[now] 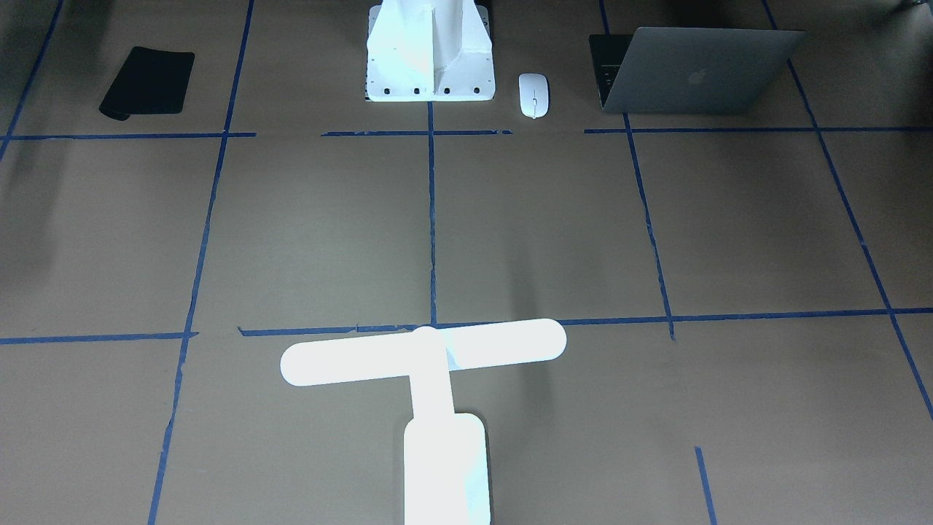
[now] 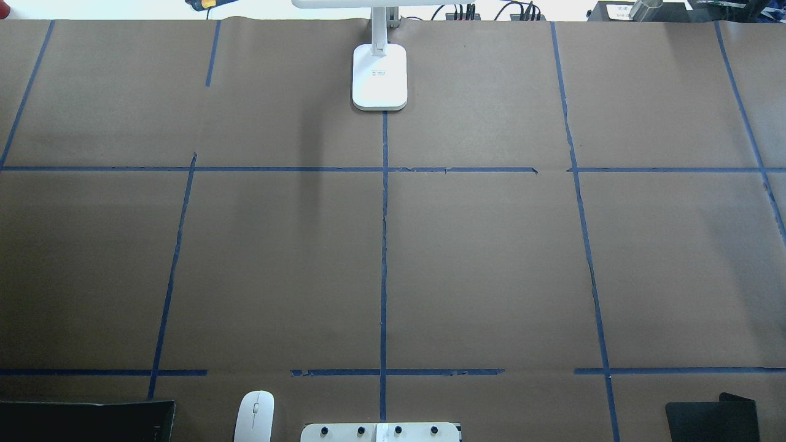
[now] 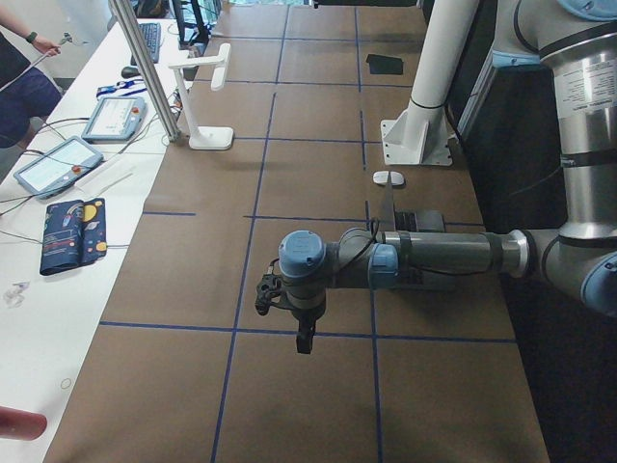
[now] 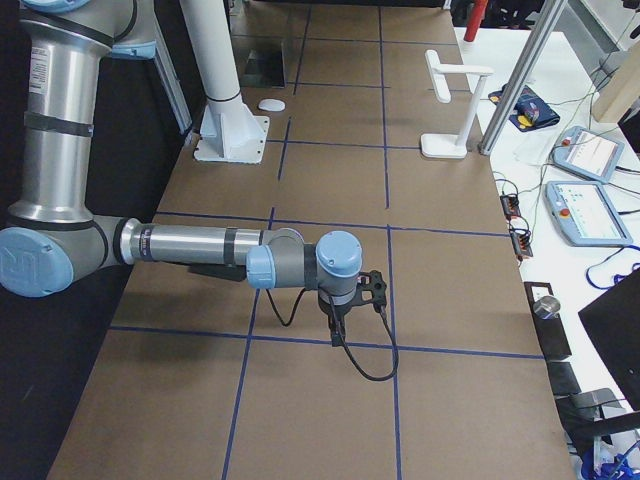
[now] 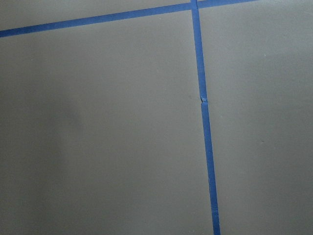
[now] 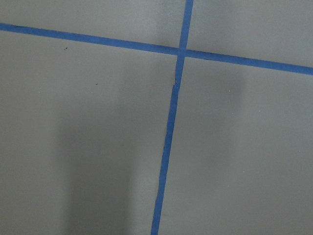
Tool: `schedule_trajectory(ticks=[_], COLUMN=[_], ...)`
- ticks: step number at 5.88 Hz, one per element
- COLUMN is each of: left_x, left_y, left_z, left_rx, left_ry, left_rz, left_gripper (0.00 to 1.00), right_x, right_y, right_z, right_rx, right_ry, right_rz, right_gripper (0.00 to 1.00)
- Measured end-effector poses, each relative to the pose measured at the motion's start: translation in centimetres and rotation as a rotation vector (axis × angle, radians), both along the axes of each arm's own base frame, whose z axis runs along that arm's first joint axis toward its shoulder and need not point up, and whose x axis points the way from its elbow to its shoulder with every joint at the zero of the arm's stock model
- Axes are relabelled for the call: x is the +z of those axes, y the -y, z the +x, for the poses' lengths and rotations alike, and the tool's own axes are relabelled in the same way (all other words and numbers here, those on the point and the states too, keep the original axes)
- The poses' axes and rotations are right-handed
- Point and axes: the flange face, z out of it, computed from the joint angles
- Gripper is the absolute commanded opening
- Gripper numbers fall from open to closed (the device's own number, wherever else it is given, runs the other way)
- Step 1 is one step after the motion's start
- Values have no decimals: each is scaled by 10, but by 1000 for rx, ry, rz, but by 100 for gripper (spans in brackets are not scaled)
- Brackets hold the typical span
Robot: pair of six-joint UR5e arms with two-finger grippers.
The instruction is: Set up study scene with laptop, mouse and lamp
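- Front-facing view: laptop, lid raised, long side along the robot's edge, and mouse are spotted on the left arm's side; lamp stands opposite.
- Left view: left gripper is hung just outward of the laptop, so it is judged the nearer; its opening cannot be told.
- Right view: right gripper is seen well apart from the laptop; its opening cannot be told either.

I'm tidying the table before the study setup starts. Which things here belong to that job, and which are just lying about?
Belong to the job:
laptop
mouse
lamp

Just lying about:
black mat
white pedestal, bolted down
blue tape lines
patterned pouch
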Motion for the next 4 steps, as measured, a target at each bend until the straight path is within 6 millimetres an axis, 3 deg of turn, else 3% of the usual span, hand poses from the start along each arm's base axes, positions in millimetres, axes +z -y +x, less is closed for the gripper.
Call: schedule_trajectory(ticks=[3, 4], left_x=[-6, -18], left_y=[2, 10], left_z=[2, 5], left_rx=[5, 9], left_ry=[-1, -3], left_rz=[16, 50], left_gripper=[100, 100], right_x=[-3, -6], right_y=[0, 0], right_z=[0, 0], right_rx=[1, 2], right_ry=[2, 2], right_rz=[5, 11], right_gripper=[100, 100])
